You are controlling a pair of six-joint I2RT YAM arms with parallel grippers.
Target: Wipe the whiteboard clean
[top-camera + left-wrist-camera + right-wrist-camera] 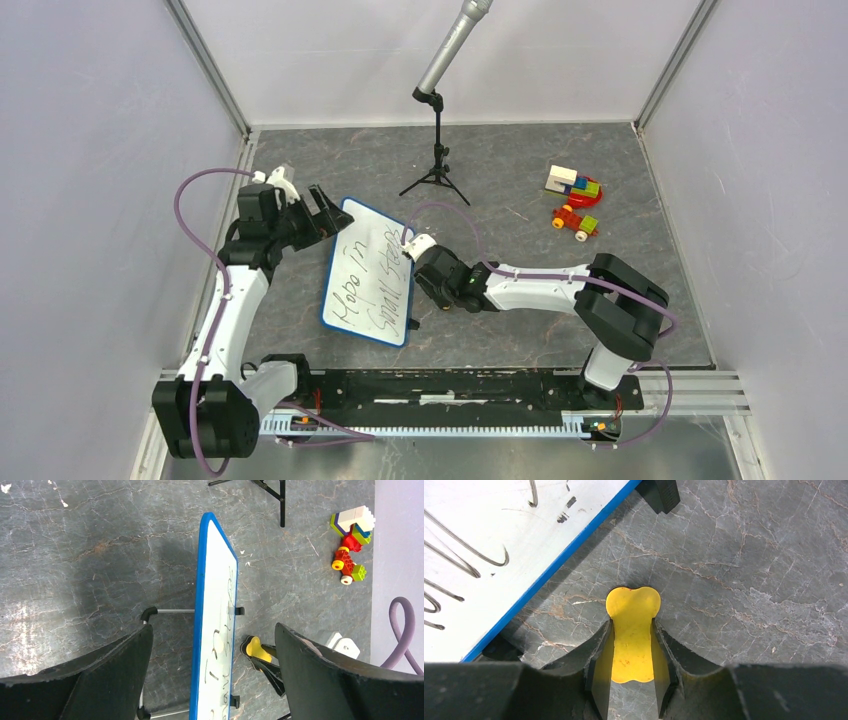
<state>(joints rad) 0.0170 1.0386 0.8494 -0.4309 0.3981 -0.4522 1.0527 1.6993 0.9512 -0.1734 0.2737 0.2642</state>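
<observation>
Task obj = whiteboard [368, 270], left of centre on the surface [520, 300]. Black handwriting covers it, nothing wiped yet. Long axis runs near-to-far, far end skewed slightly to R; the text runs along that axis. It looks propped on a wire leg [167, 611] under its L side, so the face tilts toward the R arm, prob. why wiping falls to that side. Black clips [240, 611] on R edge.

L hand [212, 630] is wide open and empty, by the board's far-L corner. Its fingers sit either side of the board in wrist view, no contact visible. My read: set to steady it.

R hand [633, 630] is just beside the R edge, clamped on a yellow tool [633, 605] lying flat on the surface, likely the eraser.

Further out: mic tripod [437, 170] and toy bricks [575, 200], well apart.
</observation>
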